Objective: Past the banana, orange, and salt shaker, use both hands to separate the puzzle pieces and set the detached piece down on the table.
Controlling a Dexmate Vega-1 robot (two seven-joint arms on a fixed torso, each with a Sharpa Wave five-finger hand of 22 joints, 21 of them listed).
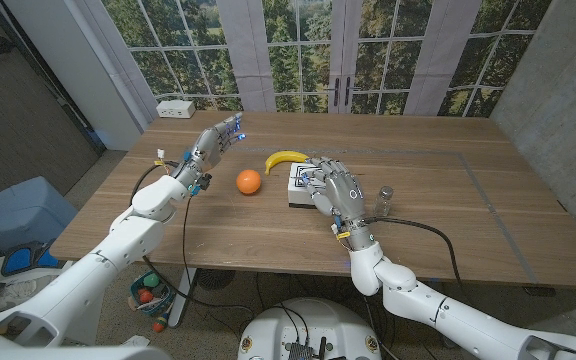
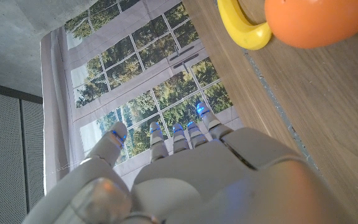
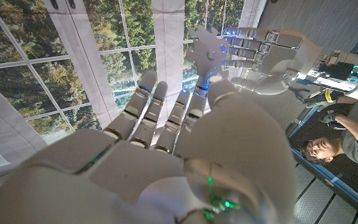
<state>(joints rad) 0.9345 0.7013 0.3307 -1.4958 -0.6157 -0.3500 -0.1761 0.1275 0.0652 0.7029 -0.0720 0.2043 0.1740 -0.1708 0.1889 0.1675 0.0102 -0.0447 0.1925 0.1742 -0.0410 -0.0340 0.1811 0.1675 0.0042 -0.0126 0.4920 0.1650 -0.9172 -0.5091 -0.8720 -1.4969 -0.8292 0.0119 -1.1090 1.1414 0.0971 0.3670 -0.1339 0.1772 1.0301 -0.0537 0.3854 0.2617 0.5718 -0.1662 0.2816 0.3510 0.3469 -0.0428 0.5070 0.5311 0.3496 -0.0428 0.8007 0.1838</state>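
My right hand [image 1: 333,188] is just right of the banana [image 1: 286,158] and the orange [image 1: 249,181], at a white puzzle block [image 1: 295,191] on the table. In the right wrist view a white jagged puzzle piece [image 3: 204,51] sticks up between the thumb and fingers of my right hand [image 3: 166,143], which pinches it. My left hand [image 1: 218,136] is raised above the table's left part, fingers apart and holding nothing; it appears beyond the piece as the left hand [image 3: 269,53]. The salt shaker [image 1: 385,200] stands close to my right wrist. The left wrist view has the banana [image 2: 241,26] and orange [image 2: 316,22].
A white power strip [image 1: 176,108] lies at the table's [image 1: 468,200] far left corner. A person [image 3: 331,146] sits off to the side in the right wrist view. A cloth printed with windows hangs behind the table's far edge.
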